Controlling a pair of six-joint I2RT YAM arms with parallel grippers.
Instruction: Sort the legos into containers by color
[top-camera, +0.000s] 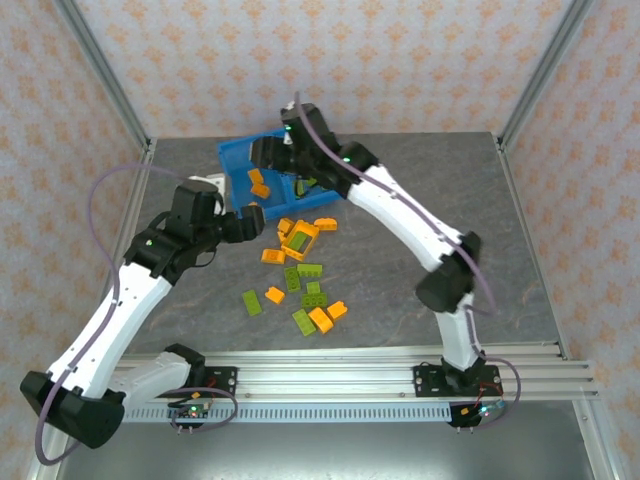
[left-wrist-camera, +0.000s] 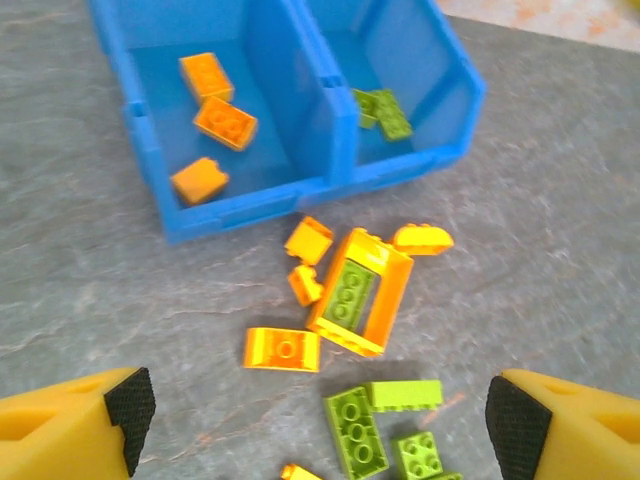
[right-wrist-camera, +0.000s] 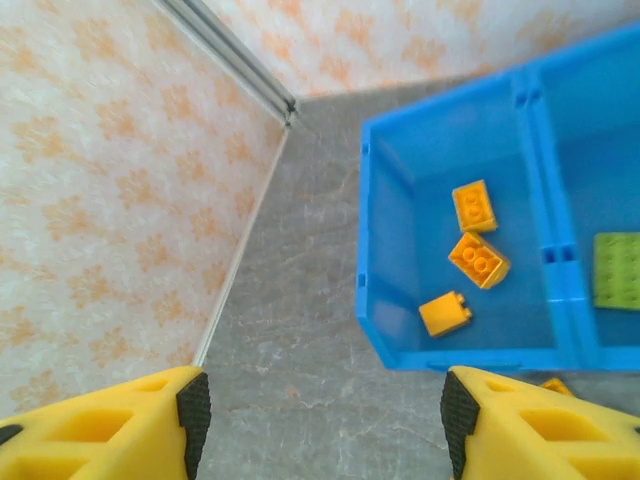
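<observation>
Legos (left-wrist-camera: 283, 349) are mostly left loose, a few already sorted by colour into the blue bin (left-wrist-camera: 322, 110); left gripper (left-wrist-camera: 320, 410) and right gripper (right-wrist-camera: 327, 410) are held open, empty.

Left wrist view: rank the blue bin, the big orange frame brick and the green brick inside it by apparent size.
1. blue bin
2. big orange frame brick
3. green brick inside it
The bin sits farther off, yet looks largest.

Grey stone-look bench (top-camera: 420, 200) with a blue bin (left-wrist-camera: 250, 215) sitting at the back, loose orange and green bricks (top-camera: 309, 270) scattered just in front of it.
</observation>
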